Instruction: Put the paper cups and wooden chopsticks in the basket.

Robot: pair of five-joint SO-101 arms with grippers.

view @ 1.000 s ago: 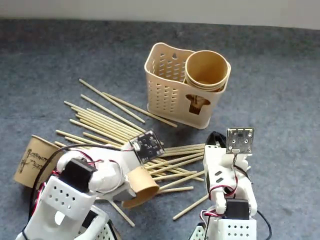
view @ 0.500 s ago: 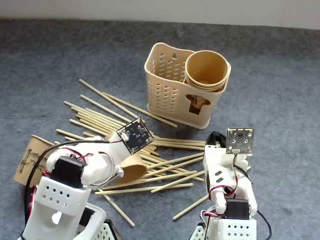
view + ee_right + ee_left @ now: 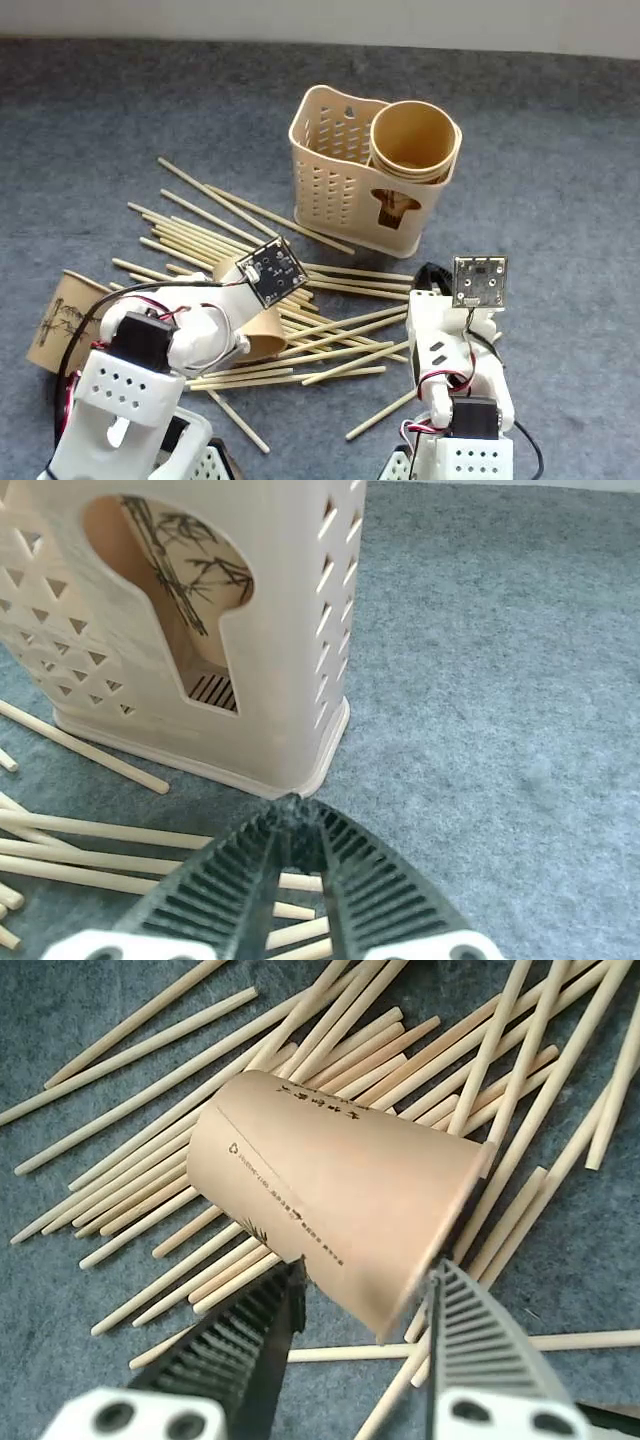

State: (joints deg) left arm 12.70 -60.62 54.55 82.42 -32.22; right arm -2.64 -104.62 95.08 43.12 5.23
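Left gripper (image 3: 367,1265): fingers (image 3: 250,1330) partly spread, pinching the cup (image 3: 330,1190) near its wide end, one on each side. The cup is on its side over the chopsticks (image 3: 205,245), just ahead of the left arm's base; can't tell if it touches them. Vs 1 s ago: the left arm and cup have moved out from the base toward the basket (image 3: 335,180), the cup mouth no longer faces the high camera, and a few loose chopsticks near the cup have shifted. Vs 0.5 s ago: almost no change. Second cup (image 3: 62,322) lies on its side on the surface (image 3: 560,200) left of the left arm, same spot. Right gripper (image 3: 295,810): fingers pressed together, nothing held, low over the surface just short of the basket's near corner, chopsticks beside it; right arm has not moved. The basket stands upright farther back, with stacked cups (image 3: 412,140) standing in its right compartment and their bamboo print showing through the front cutout.
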